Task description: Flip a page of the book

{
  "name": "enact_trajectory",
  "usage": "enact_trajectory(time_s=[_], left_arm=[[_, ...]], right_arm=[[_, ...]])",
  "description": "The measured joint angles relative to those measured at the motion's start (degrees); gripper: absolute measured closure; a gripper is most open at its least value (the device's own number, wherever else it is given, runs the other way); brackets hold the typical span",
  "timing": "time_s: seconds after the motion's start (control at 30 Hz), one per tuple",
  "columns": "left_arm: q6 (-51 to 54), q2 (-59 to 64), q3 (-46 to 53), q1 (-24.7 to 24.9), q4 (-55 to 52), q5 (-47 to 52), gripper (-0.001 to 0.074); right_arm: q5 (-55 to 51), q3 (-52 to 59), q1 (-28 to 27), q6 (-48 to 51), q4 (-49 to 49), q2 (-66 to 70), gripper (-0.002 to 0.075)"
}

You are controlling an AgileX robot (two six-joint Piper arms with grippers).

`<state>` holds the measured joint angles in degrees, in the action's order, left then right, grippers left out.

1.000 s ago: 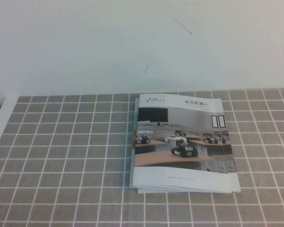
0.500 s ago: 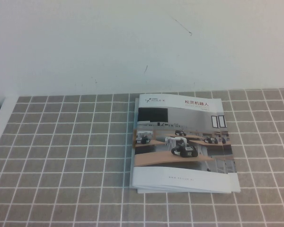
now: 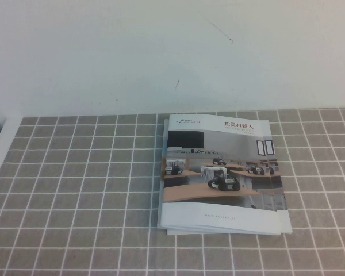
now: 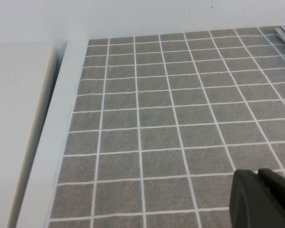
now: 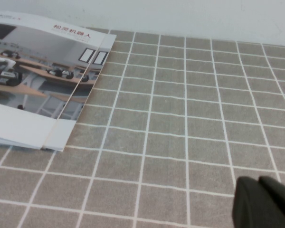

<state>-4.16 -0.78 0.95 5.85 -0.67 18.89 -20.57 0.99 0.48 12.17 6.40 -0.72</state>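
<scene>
Grey cloth with white grid lines (image 3: 75, 184) spread over the table, white wall (image 3: 161, 52) behind. Thin white softcover book (image 3: 223, 175) lying flat and closed on the cloth, ahead and to the left of the right gripper (image 5: 265, 203), far off to the right of the left gripper (image 4: 261, 199). Glossy cover page (image 3: 221, 167) on top, showing small robots on wooden desks; Chinese title partly readable as "松灵机器人", small logo at the top corner too fine to read. Both black grippers low over bare cloth, touching nothing; both closed.
</scene>
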Motion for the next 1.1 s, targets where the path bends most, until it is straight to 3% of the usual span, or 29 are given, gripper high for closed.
enact_trajectory(time_s=[0.13,0.3,0.47,0.7,0.8,0.97,1.1], left_arm=[[0.8,0.0,0.0,0.0,-2.6,-0.7,0.0739],[1.5,0.0,0.4,0.0,-3.2,-8.8,0.0739],[1.7,0.0,0.4,0.0,-3.3,-23.9,0.0739],[1.9,0.0,0.4,0.0,-4.2,-55.3,0.0739],[1.9,0.0,0.4,0.0,-4.5,-65.7,0.0739],[1.9,0.0,0.4,0.0,-6.2,-80.3,0.0739],[1.9,-0.1,0.4,0.0,-6.9,-85.6,0.0739]], right_arm=[[0.0,0.0,0.0,0.0,0.0,0.0,0.0727],[0.0,0.0,0.0,0.0,0.0,0.0,0.0727],[0.0,0.0,0.0,0.0,0.0,0.0,0.0727],[1.1,0.2,0.0,0.0,0.0,0.0,0.0727],[6.4,0.7,0.0,0.0,0.0,0.0,0.0727],[24.9,0.7,0.0,0.0,0.0,0.0,0.0727],[38.1,0.7,0.0,0.0,0.0,0.0,0.0727]])
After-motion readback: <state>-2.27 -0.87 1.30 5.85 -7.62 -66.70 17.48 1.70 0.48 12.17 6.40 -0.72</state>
